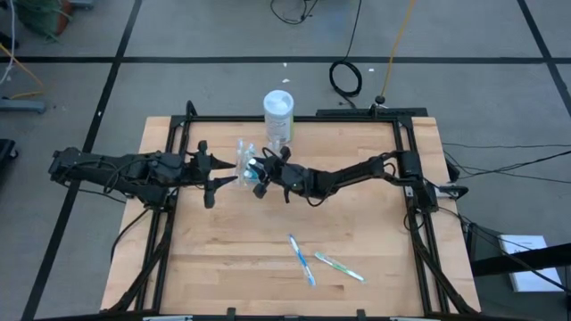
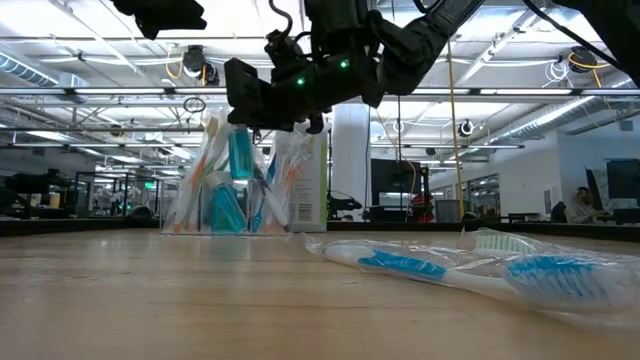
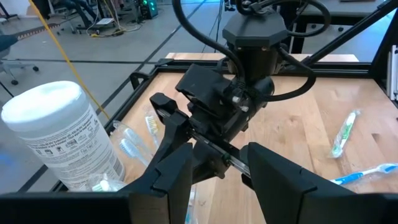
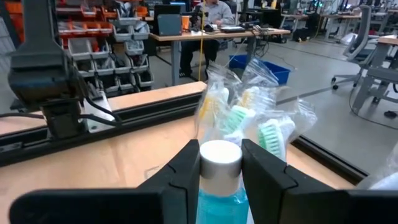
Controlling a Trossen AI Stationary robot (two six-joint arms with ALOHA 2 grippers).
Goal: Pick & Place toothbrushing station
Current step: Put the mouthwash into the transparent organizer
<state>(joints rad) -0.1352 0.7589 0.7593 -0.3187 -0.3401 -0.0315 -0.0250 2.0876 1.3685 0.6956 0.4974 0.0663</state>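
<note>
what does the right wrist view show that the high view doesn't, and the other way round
Only the right wrist view: the right gripper closed on a small blue tube with a white cap, and a seated person at a desk beyond the table.

Only the high view: two wrapped toothbrushes lying loose on the wooden table, a white wipes canister, and the left gripper beside the cup.

Both: the clear plastic cup of wrapped toothbrushes.

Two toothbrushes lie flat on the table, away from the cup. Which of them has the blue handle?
The blue toothbrush is the one on the left-arm side of the pair, and it looks the longer. The toothbrush beside it is green and white.
</note>
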